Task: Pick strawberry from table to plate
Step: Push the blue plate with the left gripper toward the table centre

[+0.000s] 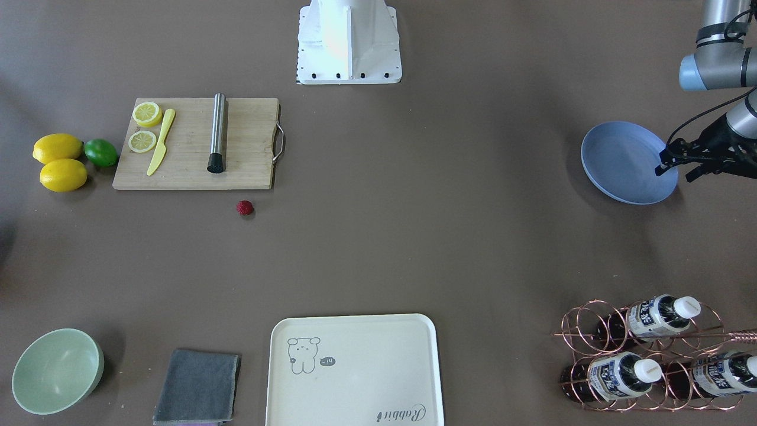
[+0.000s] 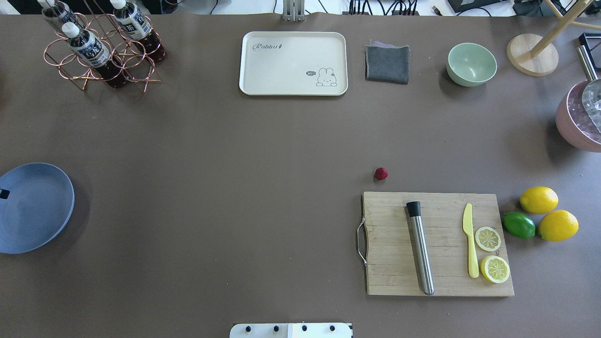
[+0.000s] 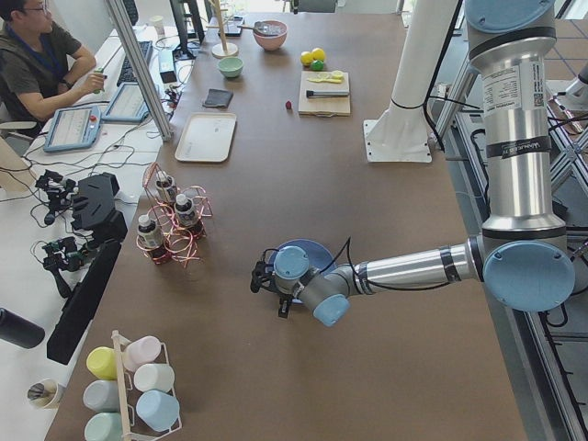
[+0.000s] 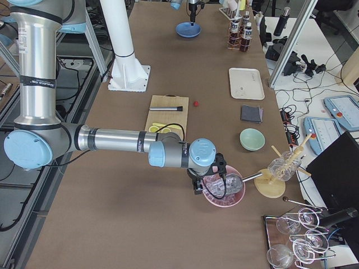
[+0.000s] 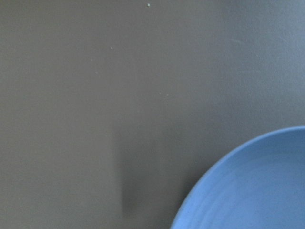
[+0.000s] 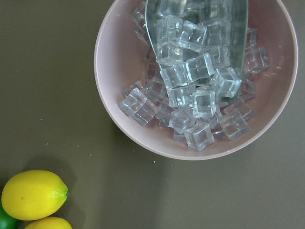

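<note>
The strawberry [image 1: 245, 207] lies alone on the table [image 1: 414, 236], just off the front edge of the wooden cutting board; it also shows as a small red berry [image 2: 381, 173] in the overhead view. The light-blue plate [image 1: 621, 163] sits far away at the table's left end and holds nothing. My left gripper [image 1: 675, 173] hovers over the plate's outer rim, open and holding nothing. The left wrist view shows only bare table and the plate's edge [image 5: 257, 191]. My right gripper [image 4: 210, 188] hangs over a pink bowl of ice cubes; it is open.
The cutting board [image 2: 436, 244] carries a steel muddler, a yellow knife and lemon slices, with two lemons [image 2: 539, 199] and a lime beside it. A cream tray [image 2: 293, 63], grey cloth [image 2: 387, 63], green bowl [image 2: 471, 64], bottle rack [image 2: 101, 51] and pink ice bowl [image 6: 190, 81] line the edges.
</note>
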`<action>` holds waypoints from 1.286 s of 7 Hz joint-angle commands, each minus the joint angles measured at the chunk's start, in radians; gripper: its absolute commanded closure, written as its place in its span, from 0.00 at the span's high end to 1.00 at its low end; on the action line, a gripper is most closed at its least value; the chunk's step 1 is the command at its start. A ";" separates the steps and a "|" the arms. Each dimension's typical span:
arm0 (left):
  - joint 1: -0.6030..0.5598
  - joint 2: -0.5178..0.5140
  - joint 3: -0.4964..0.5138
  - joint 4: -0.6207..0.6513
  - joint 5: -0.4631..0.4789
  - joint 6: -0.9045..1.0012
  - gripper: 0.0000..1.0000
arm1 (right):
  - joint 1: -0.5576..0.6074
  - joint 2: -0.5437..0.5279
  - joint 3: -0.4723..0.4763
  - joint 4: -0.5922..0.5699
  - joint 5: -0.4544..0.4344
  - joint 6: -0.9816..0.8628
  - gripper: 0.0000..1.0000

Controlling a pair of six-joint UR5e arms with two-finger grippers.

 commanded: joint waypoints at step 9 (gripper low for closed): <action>0.131 -0.092 -0.297 -0.001 -0.098 -0.540 0.00 | -0.057 0.023 0.048 0.001 0.006 0.056 1.00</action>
